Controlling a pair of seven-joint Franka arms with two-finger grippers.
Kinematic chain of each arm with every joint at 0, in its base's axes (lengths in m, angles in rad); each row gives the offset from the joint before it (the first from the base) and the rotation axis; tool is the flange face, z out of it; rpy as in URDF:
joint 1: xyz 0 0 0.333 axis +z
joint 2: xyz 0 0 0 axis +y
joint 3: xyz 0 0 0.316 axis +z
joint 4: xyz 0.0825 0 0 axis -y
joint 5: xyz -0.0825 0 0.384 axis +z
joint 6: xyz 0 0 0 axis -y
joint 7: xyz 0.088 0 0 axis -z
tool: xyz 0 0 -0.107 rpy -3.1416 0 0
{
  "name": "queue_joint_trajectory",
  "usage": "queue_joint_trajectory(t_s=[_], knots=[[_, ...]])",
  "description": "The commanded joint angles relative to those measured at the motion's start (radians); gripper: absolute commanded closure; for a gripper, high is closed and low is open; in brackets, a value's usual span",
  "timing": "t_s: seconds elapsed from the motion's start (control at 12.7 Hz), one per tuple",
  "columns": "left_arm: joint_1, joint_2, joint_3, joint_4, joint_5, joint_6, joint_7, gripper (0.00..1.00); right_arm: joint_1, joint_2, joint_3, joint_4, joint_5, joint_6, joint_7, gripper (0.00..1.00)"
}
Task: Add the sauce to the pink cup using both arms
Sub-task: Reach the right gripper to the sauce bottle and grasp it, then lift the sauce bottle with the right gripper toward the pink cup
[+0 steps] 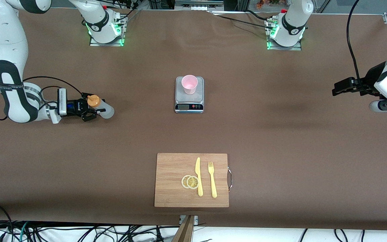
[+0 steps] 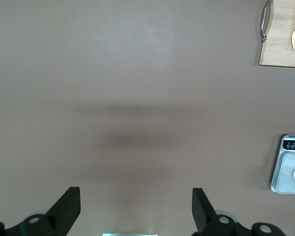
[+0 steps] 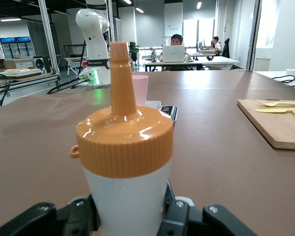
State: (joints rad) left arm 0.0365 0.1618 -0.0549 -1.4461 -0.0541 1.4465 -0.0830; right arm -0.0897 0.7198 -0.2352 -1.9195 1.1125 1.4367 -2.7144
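The sauce bottle (image 1: 103,108), whitish with an orange cap, stands upright near the right arm's end of the table. My right gripper (image 1: 92,111) is closing on its body, a finger on each side. In the right wrist view the bottle (image 3: 125,172) fills the foreground. The pink cup (image 1: 189,84) stands on a small scale (image 1: 189,102) at the table's middle, and it also shows in the right wrist view (image 3: 141,88) past the nozzle. My left gripper (image 1: 335,90) waits open and empty, raised over the left arm's end of the table; it also shows in the left wrist view (image 2: 136,206).
A wooden cutting board (image 1: 173,181) lies nearer to the front camera than the scale. It carries a yellow knife (image 1: 198,176), a yellow fork (image 1: 212,179) and two lemon slices (image 1: 190,182). Bare brown table lies between the bottle and the scale.
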Motion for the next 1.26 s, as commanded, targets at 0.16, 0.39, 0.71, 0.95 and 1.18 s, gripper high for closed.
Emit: queue_joint_trajectory(t_s=[0.16,0.39,0.71,0.95,1.18], knots=[[-0.007,0.016,0.003,0.035,0.007,-0.017,0.02,0.0,0.039,0.018,0.001,0.048,0.006,-0.054,0.066,1.0],[-0.007,0.016,0.003,0.035,0.007,-0.017,0.02,0.0,0.1,0.0,-0.001,0.128,0.0,-0.065,0.24,1.0],[-0.007,0.016,0.004,0.035,0.005,-0.017,0.02,0.0,0.235,-0.069,-0.006,0.191,-0.048,-0.039,0.485,1.0],[-0.007,0.016,0.004,0.035,0.005,-0.017,0.02,0.0,0.353,-0.115,-0.009,0.194,-0.075,0.071,0.591,1.0],[-0.007,0.016,0.004,0.035,0.005,-0.017,0.02,0.0,0.503,-0.232,-0.006,0.194,-0.29,0.226,0.842,1.0]])
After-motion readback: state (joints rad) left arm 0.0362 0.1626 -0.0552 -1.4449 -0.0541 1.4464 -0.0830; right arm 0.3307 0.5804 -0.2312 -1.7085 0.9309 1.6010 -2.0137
